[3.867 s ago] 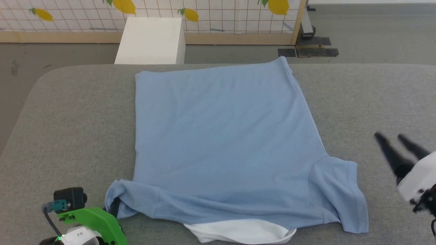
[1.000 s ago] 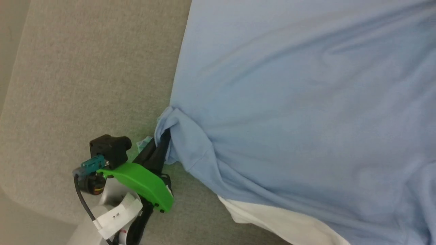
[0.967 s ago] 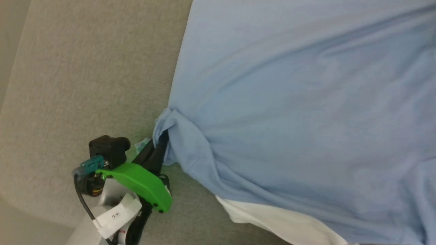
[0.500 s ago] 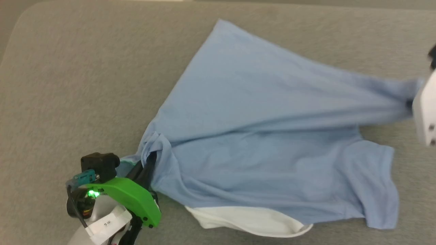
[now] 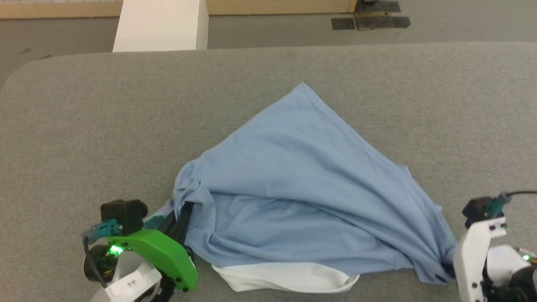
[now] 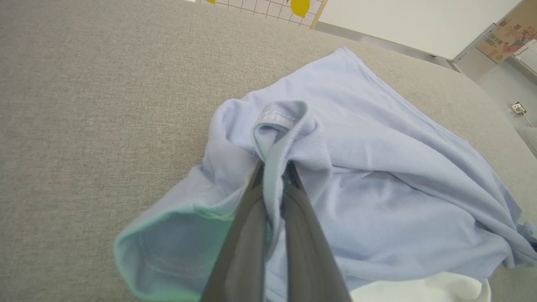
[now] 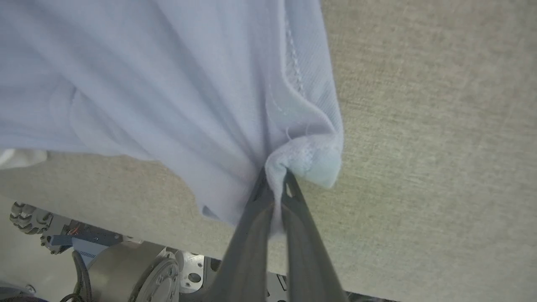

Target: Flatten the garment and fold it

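Item 1: the garment (image 5: 302, 184), a light blue shirt. It lies on the grey padded table (image 5: 84, 126), about midway between the left and right edges and toward the near edge. It is rumpled into a rough triangle, with one corner pointing at the far edge and long creases running across the lower half. The white collar (image 5: 285, 279) sticks out from under the blue cloth at the near edge.

Item 2: left gripper (image 6: 275, 170), with a green housing. Its fingers are pinched together on a bunched fold of the garment at its near-left end. A hemmed strip of cloth curls over the fingertips, and a sleeve opening hangs loose beside them.

Item 3: right gripper (image 7: 275, 178), with a white housing. Its fingers are clamped on a stitched corner of the garment at its near-right end, close to the table's near edge.

Item 4: white box (image 5: 161, 25), standing on the floor (image 5: 272, 29) beyond the table's far edge, toward the left.

Item 5: dark patches (image 5: 369, 21), on the floor beyond the far edge, toward the right
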Controlling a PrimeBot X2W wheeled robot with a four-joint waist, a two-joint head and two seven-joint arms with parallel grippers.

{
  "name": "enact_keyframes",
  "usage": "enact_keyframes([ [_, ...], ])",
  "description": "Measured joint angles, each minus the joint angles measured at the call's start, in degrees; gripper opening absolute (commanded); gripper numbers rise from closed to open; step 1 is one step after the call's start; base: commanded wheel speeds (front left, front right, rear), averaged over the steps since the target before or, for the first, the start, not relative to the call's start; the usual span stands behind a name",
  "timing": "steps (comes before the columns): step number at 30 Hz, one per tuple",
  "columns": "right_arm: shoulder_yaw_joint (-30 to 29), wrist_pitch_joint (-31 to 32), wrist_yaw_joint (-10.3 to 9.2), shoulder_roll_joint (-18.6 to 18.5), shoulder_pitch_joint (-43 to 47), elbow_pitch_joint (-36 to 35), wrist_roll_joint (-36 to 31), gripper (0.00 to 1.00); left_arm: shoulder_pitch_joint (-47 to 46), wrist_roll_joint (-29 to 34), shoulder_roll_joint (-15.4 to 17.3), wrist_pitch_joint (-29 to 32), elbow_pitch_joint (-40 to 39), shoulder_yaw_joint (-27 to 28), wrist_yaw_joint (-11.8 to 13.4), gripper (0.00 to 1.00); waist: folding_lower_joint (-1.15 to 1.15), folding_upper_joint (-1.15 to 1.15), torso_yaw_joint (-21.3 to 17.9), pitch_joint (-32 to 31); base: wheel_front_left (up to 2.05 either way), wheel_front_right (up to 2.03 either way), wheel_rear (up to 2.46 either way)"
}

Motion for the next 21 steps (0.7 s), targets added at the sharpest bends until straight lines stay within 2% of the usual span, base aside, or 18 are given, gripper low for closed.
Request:
enact_keyframes([
  [4,-1.09,-1.14,-0.01,1.49,1.42,-0.05,-0.03,0.0,0.34,-0.16,0.03,-0.01,0.07,0.03,0.07,0.0,0.0,0.0,-0.05,-0.72,0.0,0.0,0.0],
  [5,-1.53,-2.26,-0.01,1.81,1.42,-0.12,-0.16,0.27,0.56,-0.24,0.07,-0.01,0.11,0.07,0.11,0.0,0.0,0.0,-0.09,-0.87,0.0,0.0,0.0],
  [6,-1.96,-3.86,-0.01,2.05,1.42,-0.43,-0.42,0.91,0.81,-0.37,0.13,-0.01,0.15,0.1,0.18,0.0,0.0,0.0,-0.14,-1.06,0.0,0.0,0.0],
  [7,-2.56,-5.37,-0.01,2.38,1.4,-0.79,-0.43,1.0,1.01,-0.45,0.21,-0.01,0.19,0.13,0.23,0.0,0.0,0.0,-0.19,-1.22,0.0,0.0,0.0],
  [10,-4.71,-12.02,-0.01,3.02,1.09,-2.6,-0.44,1.0,1.43,-0.52,0.38,-0.02,0.29,0.24,0.48,0.0,0.0,0.0,-0.38,-1.9,0.0,0.0,0.0],
  [15,-9.73,-26.77,-0.01,4.85,-2.14,-5.3,-1.99,1.0,1.61,-0.54,0.55,-0.02,0.21,0.27,0.58,0.0,0.0,0.0,-0.6,-2.87,0.0,0.0,0.0],
  [21,-9.4,-41.39,-0.01,6.24,-4.57,-5.22,-3.18,1.0,1.98,-0.77,0.63,-0.09,0.16,0.27,0.75,0.0,0.0,0.0,-0.16,-3.1,0.0,0.0,0.0],
])
